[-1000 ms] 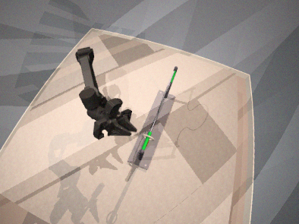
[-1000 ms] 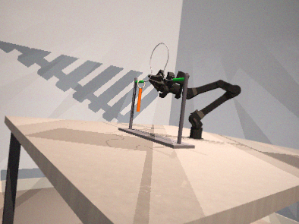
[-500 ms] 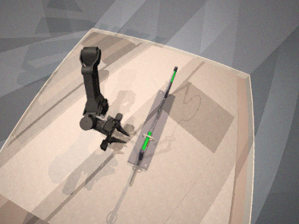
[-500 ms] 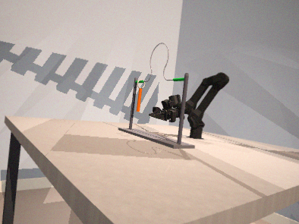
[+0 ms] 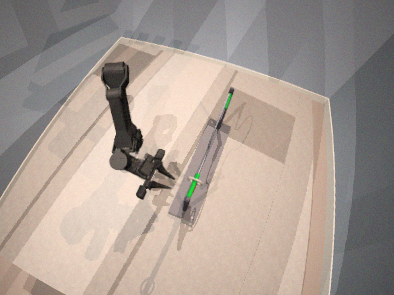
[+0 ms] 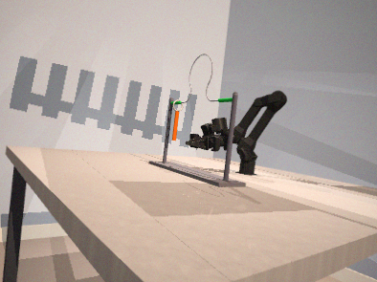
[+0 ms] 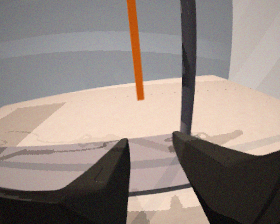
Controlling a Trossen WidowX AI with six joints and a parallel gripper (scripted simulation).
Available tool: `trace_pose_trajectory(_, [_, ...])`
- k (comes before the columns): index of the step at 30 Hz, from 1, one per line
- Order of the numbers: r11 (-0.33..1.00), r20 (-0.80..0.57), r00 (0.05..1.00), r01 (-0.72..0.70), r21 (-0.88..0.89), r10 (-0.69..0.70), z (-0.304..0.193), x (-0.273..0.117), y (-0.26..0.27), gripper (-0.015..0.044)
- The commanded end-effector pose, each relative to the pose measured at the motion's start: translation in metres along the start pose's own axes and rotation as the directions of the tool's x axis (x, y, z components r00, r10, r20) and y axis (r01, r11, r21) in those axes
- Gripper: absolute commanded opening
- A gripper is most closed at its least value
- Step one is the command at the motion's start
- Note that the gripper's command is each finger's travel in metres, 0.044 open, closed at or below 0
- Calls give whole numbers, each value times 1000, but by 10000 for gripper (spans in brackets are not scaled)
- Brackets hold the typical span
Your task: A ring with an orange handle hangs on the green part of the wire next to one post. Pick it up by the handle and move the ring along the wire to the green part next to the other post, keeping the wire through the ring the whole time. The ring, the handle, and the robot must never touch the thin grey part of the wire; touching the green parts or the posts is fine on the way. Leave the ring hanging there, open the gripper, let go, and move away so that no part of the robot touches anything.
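The pale ring point(image 5: 201, 181) point(image 6: 183, 107) hangs around the green wire part point(image 5: 191, 191) by one post point(image 5: 186, 205) point(image 6: 166, 133) point(image 7: 188, 65). Its orange handle point(image 6: 176, 125) point(image 7: 136, 50) hangs straight down; I cannot make it out in the top view. My gripper point(image 5: 173, 182) point(image 6: 188, 142) point(image 7: 150, 140) is partly open and empty, on the arm's side of the stand, apart from the handle. In the wrist view the handle's lower end shows above and between the fingertips, with the post to its right. The other green part point(image 5: 228, 100) point(image 6: 225, 99) is by the far post point(image 6: 231, 138).
The thin grey wire point(image 5: 206, 155) point(image 6: 210, 68) runs between the green parts, with a tall loop in the exterior view. The flat grey base point(image 6: 191, 172) point(image 7: 50, 165) joins the posts below. The arm point(image 5: 120, 114) point(image 6: 254, 119) stands beside the stand. Shadows cross the table.
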State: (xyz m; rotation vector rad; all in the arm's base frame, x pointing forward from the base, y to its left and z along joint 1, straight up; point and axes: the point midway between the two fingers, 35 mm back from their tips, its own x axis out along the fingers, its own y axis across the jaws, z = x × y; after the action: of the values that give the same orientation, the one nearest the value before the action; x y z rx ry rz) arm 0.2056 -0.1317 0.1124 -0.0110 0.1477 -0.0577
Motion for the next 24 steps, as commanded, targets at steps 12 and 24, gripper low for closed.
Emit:
trace_pose_trajectory(12, [1000,68,998,17,7,-17,34,27,1,160])
trace_pose_trajectory(24, [1000,68,998,17,7,-17,38,43,-1,160])
